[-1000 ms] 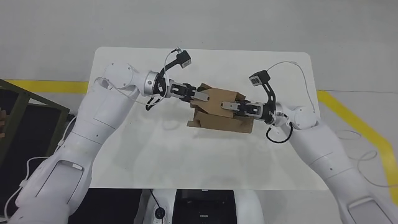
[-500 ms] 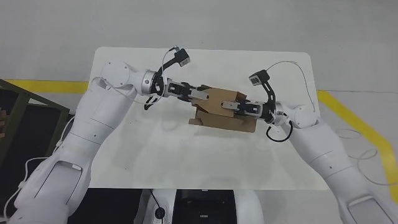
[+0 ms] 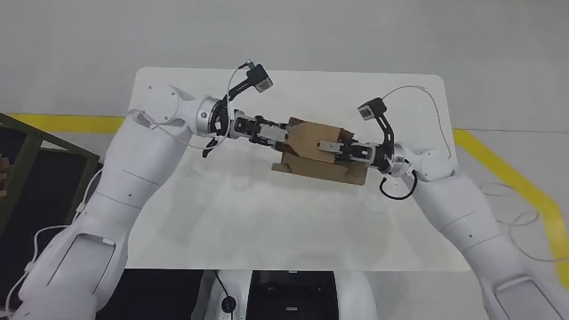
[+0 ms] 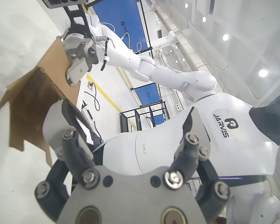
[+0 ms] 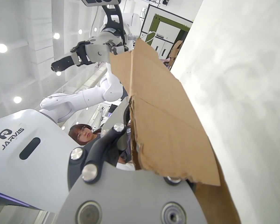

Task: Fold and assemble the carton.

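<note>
A brown cardboard carton (image 3: 313, 153) is held partly opened above the middle of the white table (image 3: 196, 222). My right gripper (image 3: 325, 149) is shut on the carton's upper panel from the right; in the right wrist view that panel (image 5: 163, 127) runs along one finger (image 5: 122, 117) and hides the other. My left gripper (image 3: 283, 135) is at the carton's left end, open wide. In the left wrist view one finger (image 4: 68, 120) rests against the carton's edge (image 4: 32, 99) and the other finger (image 4: 193, 127) stands free. The right gripper (image 4: 72, 75) clamps the far wall there.
Bare table surface surrounds the carton on all sides. A dark green rack (image 3: 36, 160) stands on the floor off the table's left edge, and a yellow line (image 3: 71, 123) crosses the floor behind it.
The carton's left end has lifted and opened a little under the left gripper. The right gripper has kept its hold and barely shifted.
</note>
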{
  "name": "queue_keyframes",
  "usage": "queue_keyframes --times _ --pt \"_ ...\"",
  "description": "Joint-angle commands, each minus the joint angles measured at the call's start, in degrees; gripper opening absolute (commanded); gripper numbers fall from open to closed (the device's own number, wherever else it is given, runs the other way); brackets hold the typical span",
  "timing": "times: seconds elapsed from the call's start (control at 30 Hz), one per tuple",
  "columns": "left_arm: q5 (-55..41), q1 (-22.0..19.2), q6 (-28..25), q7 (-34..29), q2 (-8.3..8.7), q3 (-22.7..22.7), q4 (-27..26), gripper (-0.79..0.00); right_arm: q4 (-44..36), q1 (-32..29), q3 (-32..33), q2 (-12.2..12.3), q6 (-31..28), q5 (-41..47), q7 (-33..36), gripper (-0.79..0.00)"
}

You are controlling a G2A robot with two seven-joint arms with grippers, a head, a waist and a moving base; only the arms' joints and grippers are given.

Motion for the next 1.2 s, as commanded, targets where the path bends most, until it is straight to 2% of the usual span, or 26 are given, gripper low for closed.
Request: queue_keyframes --times 0.0,0.57,1.03,1.17 --pt "-0.3 -0.3 0.1 0.1 -0.14 0.4 -0.2 0.0 -0.1 0.0 0.1 -0.1 0.0 -0.3 -0.4 -0.785" --pt "1.6 -2.9 0.3 1.2 -1.34 4.5 -0.1 0.0 -3.4 -0.7 -0.1 -1.2 1.2 -1.8 -1.1 -0.785" --pt "2.3 -2.9 0.0 1.6 -1.45 4.6 -0.6 0.0 -4.3 -1.2 0.3 -1.8 1.9 -3.0 -0.9 -0.785" --pt "1.0 -2.3 -0.2 1.6 -1.07 2.8 -0.5 0.0 -4.1 -1.7 1.2 -1.6 1.7 -3.1 -1.1 -0.785"
